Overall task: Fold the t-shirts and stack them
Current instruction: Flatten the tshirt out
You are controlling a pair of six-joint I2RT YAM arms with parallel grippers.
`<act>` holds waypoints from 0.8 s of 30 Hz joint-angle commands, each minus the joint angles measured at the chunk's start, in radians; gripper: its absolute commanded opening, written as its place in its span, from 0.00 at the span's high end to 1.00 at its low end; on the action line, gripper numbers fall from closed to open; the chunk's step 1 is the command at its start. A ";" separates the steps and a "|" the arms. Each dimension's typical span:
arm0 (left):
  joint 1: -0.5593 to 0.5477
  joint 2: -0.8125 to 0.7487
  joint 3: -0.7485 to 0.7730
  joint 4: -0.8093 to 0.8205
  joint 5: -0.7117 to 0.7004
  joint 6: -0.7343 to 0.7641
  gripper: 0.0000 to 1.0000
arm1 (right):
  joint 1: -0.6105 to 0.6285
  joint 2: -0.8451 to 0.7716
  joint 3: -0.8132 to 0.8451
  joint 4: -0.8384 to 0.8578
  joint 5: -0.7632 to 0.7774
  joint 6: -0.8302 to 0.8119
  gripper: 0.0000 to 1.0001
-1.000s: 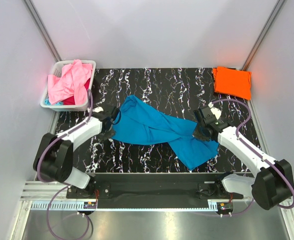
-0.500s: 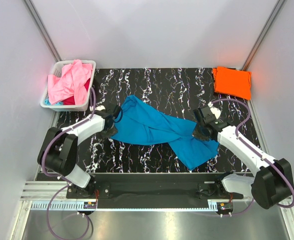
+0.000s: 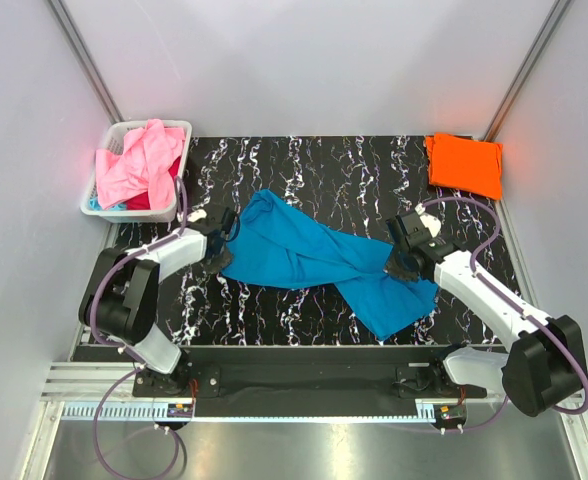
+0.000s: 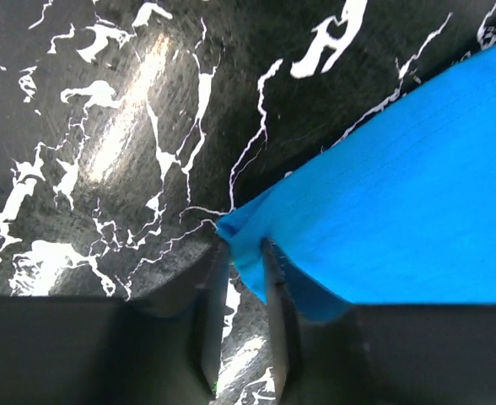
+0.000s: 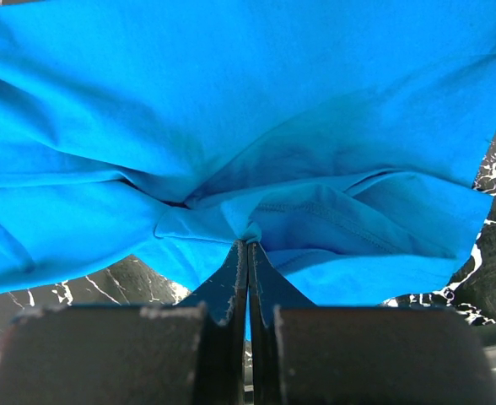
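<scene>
Across the desk (image 3: 304, 160) the teal-blue t-shirt (image 3: 314, 262) is lying diagonally between your arms, left fingers (image 4: 239, 291) closing on its near-left corner, right fingers (image 5: 248, 278) clamping its near-right fold.

White plastic lattice basket (image 3: 102, 203) at upper left of frame, on far-left corner of black white-veined marble bench (image 3: 324, 165).

Bare marble table (image 3: 304, 165) between basket (image 3: 104, 170) and orange t-shirt (image 3: 464, 165).
</scene>
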 commanded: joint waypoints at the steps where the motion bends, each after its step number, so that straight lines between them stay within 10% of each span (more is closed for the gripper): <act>1: 0.007 0.018 -0.024 0.035 0.051 0.002 0.85 | 0.007 -0.001 0.052 0.011 -0.015 -0.001 1.00; 3: 0.007 0.009 -0.022 0.028 0.062 0.004 1.00 | 0.007 -0.004 0.053 0.010 -0.017 0.000 1.00; 24: 0.006 -0.514 0.265 -0.208 0.086 0.145 1.00 | 0.007 -0.167 0.297 -0.262 0.219 -0.024 1.00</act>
